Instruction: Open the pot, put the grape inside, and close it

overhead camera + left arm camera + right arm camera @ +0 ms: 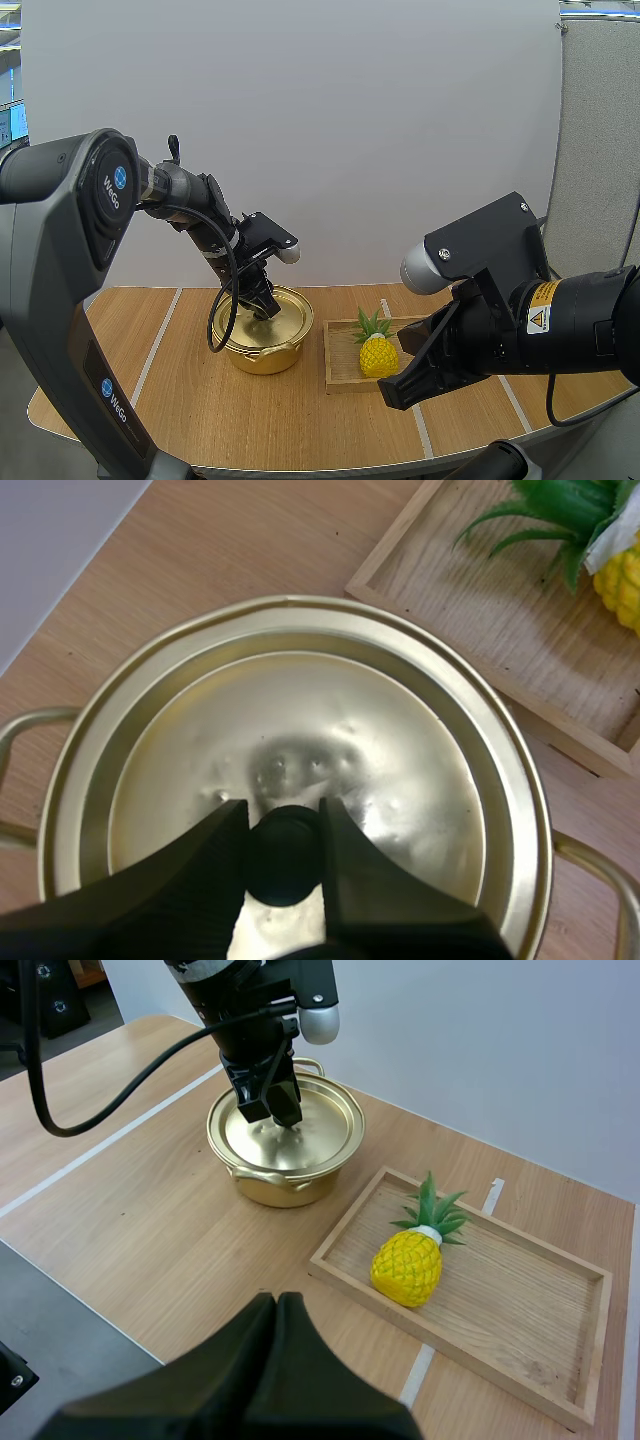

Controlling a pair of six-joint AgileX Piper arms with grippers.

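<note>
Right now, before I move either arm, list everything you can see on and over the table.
pot: one, gold, on the table beside the tray, closed.
lid: one, gold, seated on the pot.
knob: one, black, at the lid's centre.
tray: one, light wood, on the table beside the pot.
pineapple: one, yellow with green leaves, in the tray, toward the end nearer the pot.
table: one, light wood with pale stripes, under everything.
left gripper: one, black, over the pot, fingers pinching the knob.
right gripper: one, black, shut on nothing, above the table's near edge in front of the tray.
</note>
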